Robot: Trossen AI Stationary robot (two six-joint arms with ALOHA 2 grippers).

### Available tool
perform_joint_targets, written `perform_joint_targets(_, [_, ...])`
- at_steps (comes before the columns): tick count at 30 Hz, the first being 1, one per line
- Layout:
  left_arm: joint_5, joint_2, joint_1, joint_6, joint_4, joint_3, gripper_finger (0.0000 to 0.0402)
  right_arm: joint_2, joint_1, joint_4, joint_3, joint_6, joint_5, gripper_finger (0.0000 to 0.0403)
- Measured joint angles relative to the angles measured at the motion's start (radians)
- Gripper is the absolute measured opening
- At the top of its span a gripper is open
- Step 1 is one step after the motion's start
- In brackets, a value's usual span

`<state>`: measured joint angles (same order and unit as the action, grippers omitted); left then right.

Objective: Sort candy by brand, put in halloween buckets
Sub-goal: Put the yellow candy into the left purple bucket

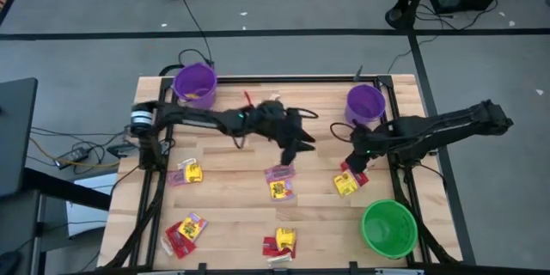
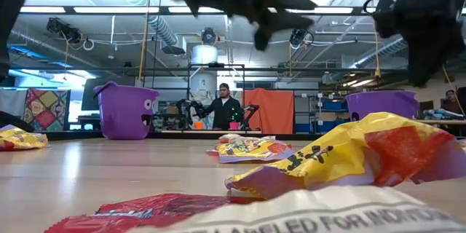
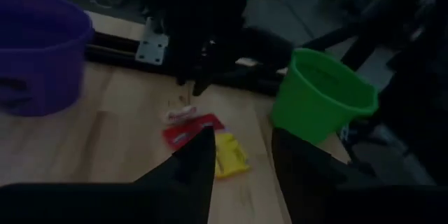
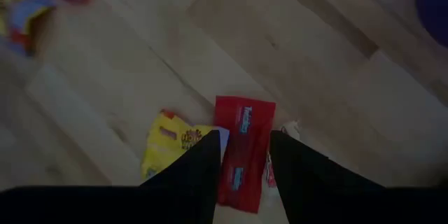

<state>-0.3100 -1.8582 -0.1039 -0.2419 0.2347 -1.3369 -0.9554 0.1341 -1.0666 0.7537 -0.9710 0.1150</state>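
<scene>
the right gripper (image 4: 243, 157) is hovering well above the red wrapper (image 4: 241, 140) with fingers parted, nothing held; the wrapper's long axis is running along the gap. a yellow wrapper (image 4: 168, 147) is touching alongside. the purple bucket (image 1: 365, 103) is sitting near, the left gripper (image 1: 296, 142) hovering open mid-table.

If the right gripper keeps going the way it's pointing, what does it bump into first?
Probably the red candy: the right gripper points down at it, fingers open above it. A yellow candy lies beside it.
</scene>
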Motion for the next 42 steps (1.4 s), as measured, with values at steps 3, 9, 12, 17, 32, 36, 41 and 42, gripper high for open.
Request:
perform_joint_targets(3, [-0.029, -0.106, 0.006, -0.065, 0.179, 0.000, 0.0148, 0.021, 0.000, -0.037, 0.026, 0.002, 0.001, 0.0137])
perform_joint_targets(9, [-0.052, -0.312, 0.016, -0.225, 0.456, -0.035, 0.0148, 0.026, 0.000, -0.072, 0.046, 0.003, -0.001, 0.0137])
perform_joint_targets(12, [-0.051, -0.389, 0.028, -0.255, 0.461, -0.120, 0.0148, 0.025, 0.000, -0.074, 0.046, 0.001, -0.012, 0.0137])
perform_joint_targets(17, [-0.047, -0.483, 0.066, -0.124, 0.327, -0.271, 0.0148, 0.025, 0.000, -0.076, 0.046, -0.006, -0.071, 0.0137])
perform_joint_targets(32, [0.194, -0.587, 0.143, 0.106, 0.109, -0.347, 0.0148, 0.024, 0.002, -0.102, 0.046, -0.023, -0.110, 0.0137])
perform_joint_targets(36, [0.206, -0.640, 0.155, 0.076, 0.172, -0.349, 0.0148, 0.025, 0.002, -0.105, 0.046, -0.033, -0.115, 0.0137])
perform_joint_targets(41, [0.211, -0.654, 0.160, 0.058, 0.213, -0.357, 0.0148, 0.024, 0.002, -0.106, 0.046, -0.043, -0.127, 0.0137])
perform_joint_targets(42, [0.209, -0.654, 0.162, 0.055, 0.225, -0.357, 0.0148, 0.024, 0.002, -0.106, 0.046, -0.043, -0.129, 0.0137])
